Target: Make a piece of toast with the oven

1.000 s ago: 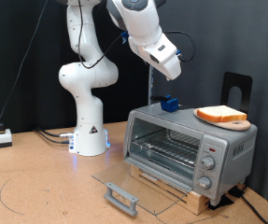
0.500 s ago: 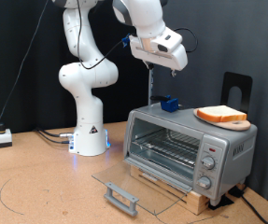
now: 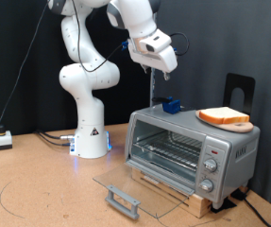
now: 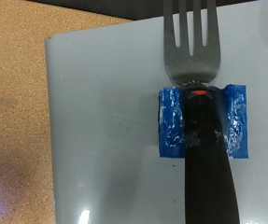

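The oven (image 3: 187, 147) stands at the exterior view's right with its glass door (image 3: 140, 184) dropped open and its rack bare. The piece of toast (image 3: 224, 115) lies on a round wooden board (image 3: 241, 125) on the oven's top. My gripper (image 3: 164, 64) hangs well above the oven's left end and holds nothing that shows. Below it a blue holder (image 3: 173, 106) sits on the oven top. In the wrist view a metal fork (image 4: 191, 47) with a black handle rests in that blue holder (image 4: 176, 121) on the grey oven top (image 4: 96, 140). My fingers do not show there.
The oven sits on a wooden base at the table's right. The open door's handle (image 3: 123, 200) juts over the table in front. A thin light grey rod (image 3: 153, 90) stands at the oven's left rear. A black stand (image 3: 238, 90) is behind the toast. A small white box (image 3: 2, 139) lies at the far left.
My gripper has shifted only a little and is still above the oven's left end. The toast, fork and oven have not moved.
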Robot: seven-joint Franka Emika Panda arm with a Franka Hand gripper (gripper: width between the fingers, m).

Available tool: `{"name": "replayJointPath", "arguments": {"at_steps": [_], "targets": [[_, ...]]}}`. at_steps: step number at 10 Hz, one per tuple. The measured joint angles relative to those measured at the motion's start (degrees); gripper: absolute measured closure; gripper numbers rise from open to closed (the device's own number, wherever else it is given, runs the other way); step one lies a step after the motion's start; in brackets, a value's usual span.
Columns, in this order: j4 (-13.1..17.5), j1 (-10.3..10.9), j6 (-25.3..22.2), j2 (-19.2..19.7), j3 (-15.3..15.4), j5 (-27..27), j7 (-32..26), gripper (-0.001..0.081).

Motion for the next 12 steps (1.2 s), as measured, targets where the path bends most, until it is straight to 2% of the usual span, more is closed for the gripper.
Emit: {"name": "replayJointPath", "arguments": {"at_steps": [3, 5, 9, 12], "targets": [[-0.65, 0.13, 1.84, 0.81, 1.13, -0.03, -0.14, -0.0004], [-1.66, 0.54, 3.01, 3.48, 2.98, -0.06, -0.16, -0.0004], [-3.74, 1.66, 11.89, 8.74, 6.7, 2.57, -1.19, -0.0004], [-4.28, 2.73, 14.53, 11.42, 8.22, 4.62, -2.61, -0.0004]]}}
